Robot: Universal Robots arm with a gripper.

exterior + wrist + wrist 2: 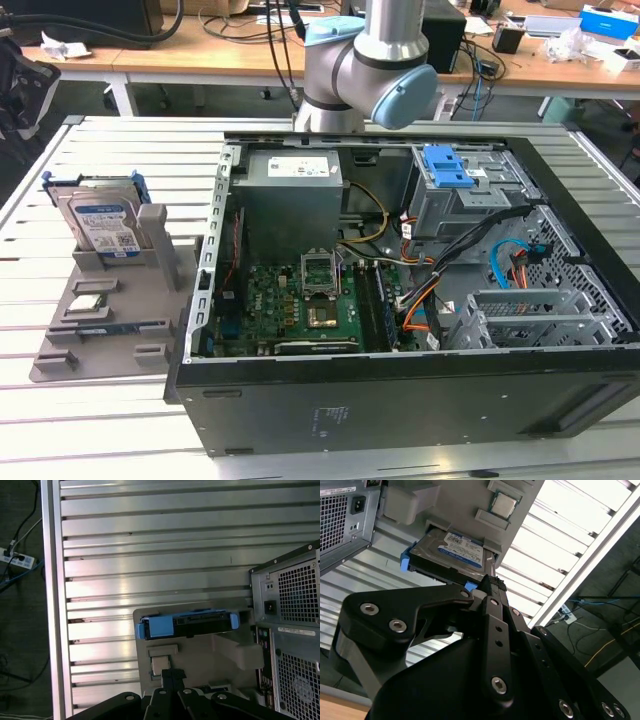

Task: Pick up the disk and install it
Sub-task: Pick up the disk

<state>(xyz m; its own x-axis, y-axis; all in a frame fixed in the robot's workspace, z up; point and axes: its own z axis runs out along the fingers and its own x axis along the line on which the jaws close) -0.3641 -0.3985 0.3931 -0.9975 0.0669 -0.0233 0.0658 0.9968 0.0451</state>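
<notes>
The disk (100, 225) stands on edge in a grey holder (150, 320) on the slatted table, at the exterior view's left. It is silver-grey with a white-and-blue label and blue rails. The second wrist view shows its label face (455, 555); the first wrist view shows the disk (187, 625) edge-on. My gripper (172, 672) hangs above the holder, well apart from the disk. Its black fingers (491, 582) are pressed together with nothing between them.
An open computer case (400, 400) lies beside the holder, with a drive cage and blue latch piece (450, 170) at its far side. A small silver chip (88, 303) sits in the holder. The arm's elbow (360, 70) rises behind the case. Cables lie on the floor (20, 555) past the table edge.
</notes>
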